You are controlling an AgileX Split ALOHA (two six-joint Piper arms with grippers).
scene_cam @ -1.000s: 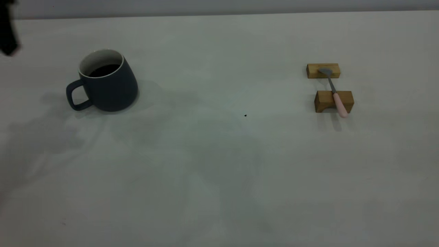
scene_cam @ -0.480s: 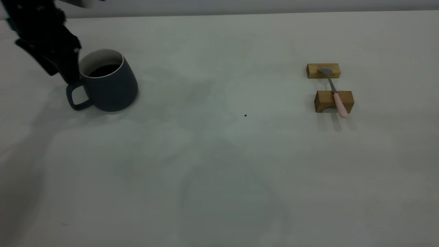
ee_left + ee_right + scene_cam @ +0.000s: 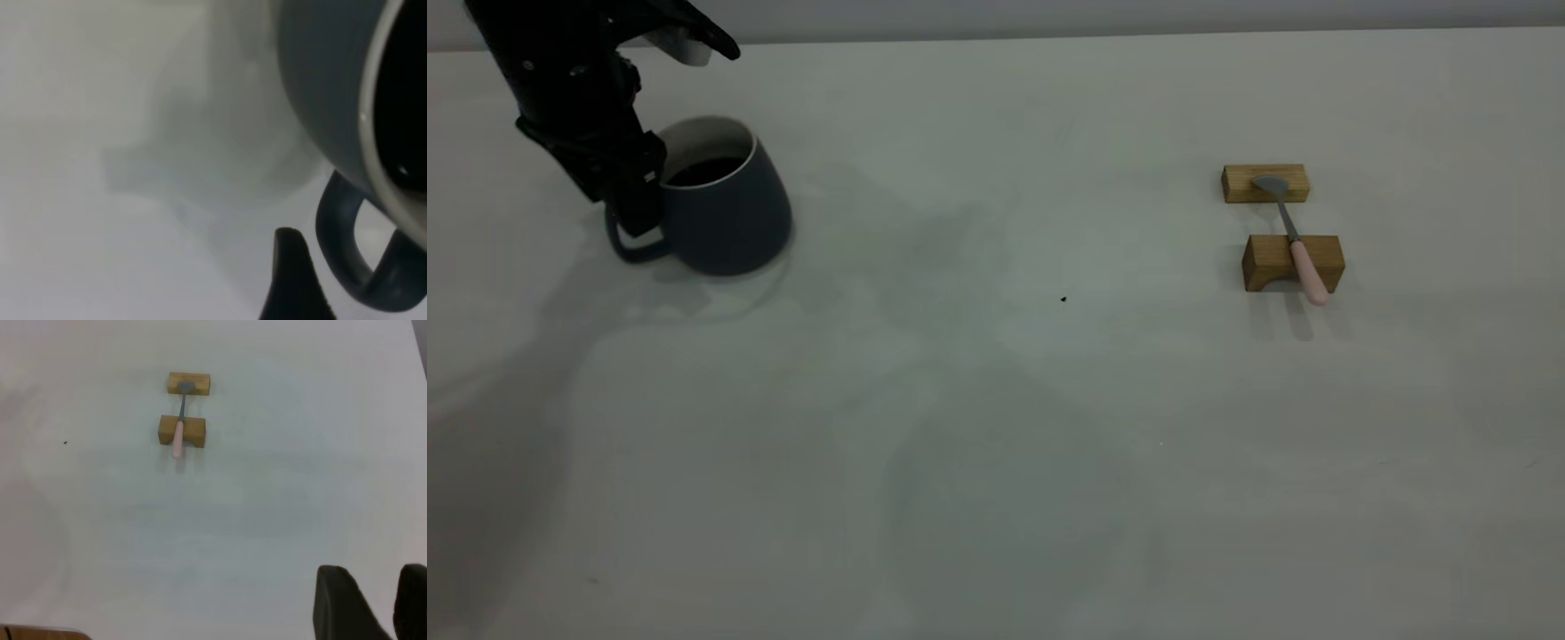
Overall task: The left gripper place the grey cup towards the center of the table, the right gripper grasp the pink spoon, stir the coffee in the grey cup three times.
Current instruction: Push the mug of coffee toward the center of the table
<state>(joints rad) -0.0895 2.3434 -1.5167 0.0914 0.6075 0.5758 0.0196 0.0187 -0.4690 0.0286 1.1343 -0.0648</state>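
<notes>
The grey cup with dark coffee stands at the far left of the table. My left gripper is at the cup's handle and covers its upper part. In the left wrist view the cup and its handle loop show close up at the right side. The pink spoon lies across two wooden blocks at the right, handle toward the front. My right gripper hangs well away from the spoon, a narrow gap between its fingers and nothing in it. It is out of the exterior view.
The spoon's bowl rests on the far wooden block and its stem crosses the near block. A tiny black speck marks the table's middle. Wide bare surface lies between cup and blocks.
The left arm came in from the left edge and dropped onto the cup's handle. The cup has shifted a little right and upward in the view.
</notes>
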